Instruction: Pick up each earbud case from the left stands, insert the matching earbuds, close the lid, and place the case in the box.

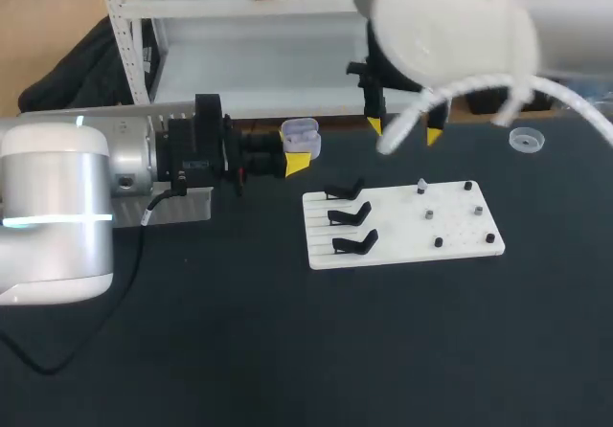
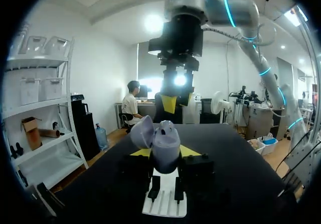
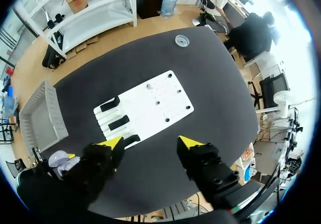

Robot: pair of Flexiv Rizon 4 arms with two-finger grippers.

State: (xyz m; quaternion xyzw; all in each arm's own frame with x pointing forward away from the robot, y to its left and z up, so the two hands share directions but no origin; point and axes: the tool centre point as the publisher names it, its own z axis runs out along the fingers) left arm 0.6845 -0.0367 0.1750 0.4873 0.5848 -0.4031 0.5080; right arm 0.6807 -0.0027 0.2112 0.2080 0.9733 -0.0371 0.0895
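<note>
I am gripping the open-lidded earbud case [image 1: 301,136] in my left gripper [image 2: 166,153]; my right gripper [image 3: 150,142] is hanging wide open near the table's [image 1: 287,350] far edge.

Even overhead light. Desk [image 1: 287,350] matte black, shadows soft. Housing of right arm [image 1: 450,25] washed out white. Left wrist view: ceiling lamp [image 2: 153,23] flares high above left end effector [image 2: 165,152]. A bright patch [image 2: 179,79] ahead backlights right end effector [image 2: 178,101] to a silhouette. Case [image 2: 166,141] in left end effector evenly lit.
</note>
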